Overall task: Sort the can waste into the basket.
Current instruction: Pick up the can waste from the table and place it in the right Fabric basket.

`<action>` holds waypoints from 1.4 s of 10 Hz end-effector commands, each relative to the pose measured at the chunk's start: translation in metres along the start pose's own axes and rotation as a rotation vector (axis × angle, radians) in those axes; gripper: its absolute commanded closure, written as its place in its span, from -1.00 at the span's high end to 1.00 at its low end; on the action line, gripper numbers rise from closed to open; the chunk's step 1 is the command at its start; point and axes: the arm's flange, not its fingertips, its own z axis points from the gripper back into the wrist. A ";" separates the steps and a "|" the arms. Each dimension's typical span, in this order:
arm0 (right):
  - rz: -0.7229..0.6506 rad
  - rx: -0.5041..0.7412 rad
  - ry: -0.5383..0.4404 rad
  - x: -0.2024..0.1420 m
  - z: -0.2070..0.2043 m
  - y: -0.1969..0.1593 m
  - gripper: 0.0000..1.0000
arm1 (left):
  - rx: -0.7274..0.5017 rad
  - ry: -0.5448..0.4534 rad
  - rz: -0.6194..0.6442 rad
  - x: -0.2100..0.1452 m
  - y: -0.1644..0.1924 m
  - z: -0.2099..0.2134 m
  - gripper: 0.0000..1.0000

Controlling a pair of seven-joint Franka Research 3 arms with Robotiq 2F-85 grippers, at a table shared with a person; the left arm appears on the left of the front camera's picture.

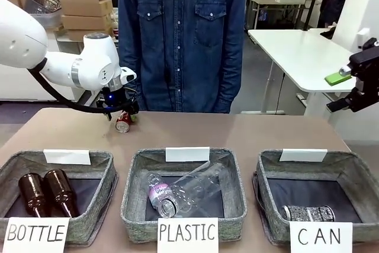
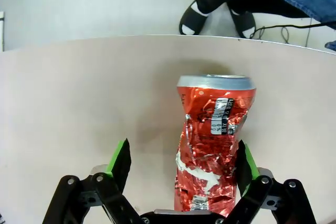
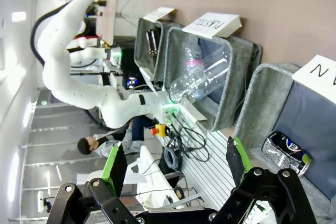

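A crushed shiny red can (image 2: 212, 140) lies on the table near its far edge, in front of the person. My left gripper (image 2: 181, 163) is down over it, open, with the can between the fingers (image 2: 119, 161) and close to the right-hand one. From the front, the left gripper (image 1: 121, 112) sits just above the red can (image 1: 123, 122). A black patterned can (image 1: 308, 213) lies in the grey basket (image 1: 355, 173) marked CAN at the front right. My right gripper (image 1: 339, 91) hangs open and empty, high above that side. Its wrist view looks down past the right gripper (image 3: 176, 163) at the black can (image 3: 286, 153) in the basket (image 3: 260, 95).
The middle basket (image 1: 237, 176), marked PLASTIC, holds clear plastic bottles (image 1: 180, 191). The left basket (image 1: 103, 170), marked BOTTLE, holds two brown glass bottles (image 1: 47, 192). A person in a denim shirt (image 1: 180, 34) stands at the far edge. Bare tabletop (image 1: 237, 131) lies between the baskets and the person.
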 end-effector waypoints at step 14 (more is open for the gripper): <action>0.025 0.001 0.002 0.000 0.002 0.000 1.00 | -0.086 -0.001 -0.007 -0.032 0.009 0.068 -1.00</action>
